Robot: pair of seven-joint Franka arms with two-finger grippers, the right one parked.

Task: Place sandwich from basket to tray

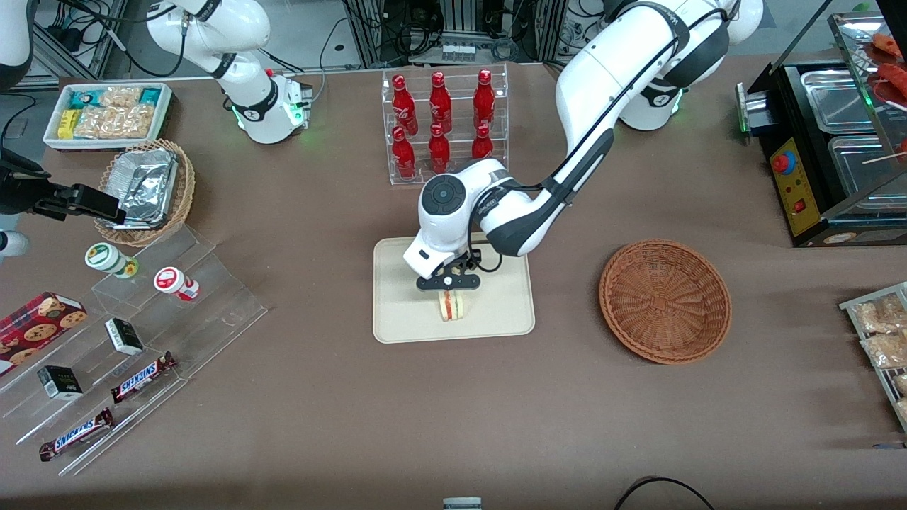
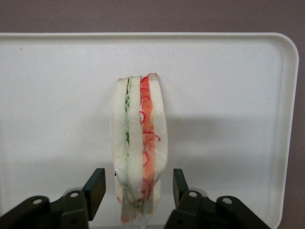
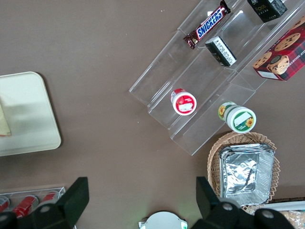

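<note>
A: Where is the sandwich [image 2: 139, 145] right now?

B: Standing on its edge on the tray [image 1: 397, 312], directly beneath the tool [image 1: 449, 285]. The basket [image 1: 665, 300] sits well apart from the tool, toward the working arm's end of the worktop [image 1: 354, 411], and has nothing in it.

A: Is the tool gripping it?

B: I judge not. In the wrist view both fingers [image 2: 95, 187] flank the wedge with a visible gap on each side, so the tool is released, straddling the sandwich rather than pinching it.

A: How would it handle if it needed another pick?

B: It looks light and soft: pale bread slices with green and red filling, wrapped in thin clear film. The film is probably slippery, and the bread would squash under a hard squeeze. A gentle pinch across the two flat bread faces, low on the wedge where it is widest, seems safest.

A: Any risk as it stands?

B: Upright on a narrow edge, it could tip over if a finger brushes it when the tool lifts away.
</note>
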